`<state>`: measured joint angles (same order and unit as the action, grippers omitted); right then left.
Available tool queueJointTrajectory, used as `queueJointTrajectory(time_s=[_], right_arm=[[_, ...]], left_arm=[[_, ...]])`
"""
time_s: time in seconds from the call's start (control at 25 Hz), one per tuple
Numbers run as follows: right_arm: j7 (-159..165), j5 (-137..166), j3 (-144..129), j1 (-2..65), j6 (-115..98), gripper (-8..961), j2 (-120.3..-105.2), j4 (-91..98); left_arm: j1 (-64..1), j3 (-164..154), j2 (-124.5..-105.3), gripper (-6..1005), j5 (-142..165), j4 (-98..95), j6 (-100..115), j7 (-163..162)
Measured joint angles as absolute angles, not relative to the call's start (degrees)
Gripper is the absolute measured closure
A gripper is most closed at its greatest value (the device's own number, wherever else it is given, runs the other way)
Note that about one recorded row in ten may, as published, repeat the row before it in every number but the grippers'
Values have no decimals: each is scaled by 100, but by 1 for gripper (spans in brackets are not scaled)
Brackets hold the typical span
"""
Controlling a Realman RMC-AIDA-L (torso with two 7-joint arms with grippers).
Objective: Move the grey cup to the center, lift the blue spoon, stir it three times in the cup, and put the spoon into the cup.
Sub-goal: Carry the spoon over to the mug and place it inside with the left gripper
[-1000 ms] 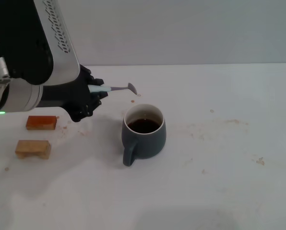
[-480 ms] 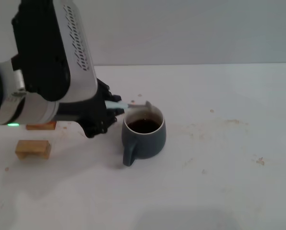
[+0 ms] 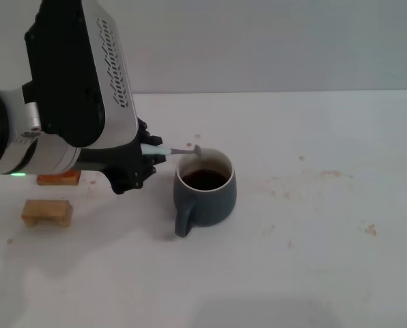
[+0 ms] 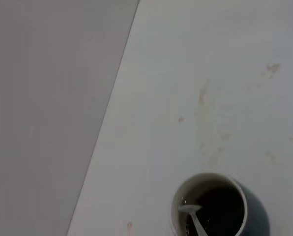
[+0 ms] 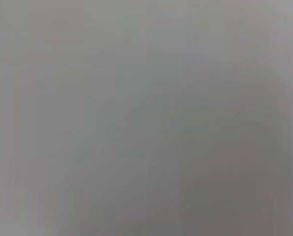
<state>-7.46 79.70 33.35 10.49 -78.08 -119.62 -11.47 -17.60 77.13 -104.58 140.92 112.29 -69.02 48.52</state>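
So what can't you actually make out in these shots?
- Right gripper: in no view; the right wrist view is a blank grey blur.
- Left gripper: head view, it is shut on the spoon, but the arm hides part of it.
- Spoon bowl: whether it touches the liquid in the cup is unclear.
- Red block: head view, half hidden by the arm.

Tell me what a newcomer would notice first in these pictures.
The left gripper at table centre-left, holding the thin pale-blue-handled spoon with its metal bowl at the rim of the squat dark-grey mug of dark brown liquid. Left of the mug lie an orange-red block and a tan wooden block.
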Motion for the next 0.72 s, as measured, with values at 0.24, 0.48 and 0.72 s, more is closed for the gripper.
queueJointTrajectory(time_s=[0.24, 0.48, 0.72], right_arm=[[-747, 7971, 3308, 1031, -7854, 954, -11962, -1195], [-747, 7971, 3245, 989, -7924, 954, -11963, -1275], [-748, 7971, 3243, 981, -7945, 954, -11961, -1276]], left_arm=[[-1821, 7691, -10465, 822, 14125, 10984, -6851, 4923], [-1897, 7615, -10473, 823, 14126, 10781, -6826, 4986], [-2010, 7488, -10506, 823, 14133, 10607, -6789, 5013]])
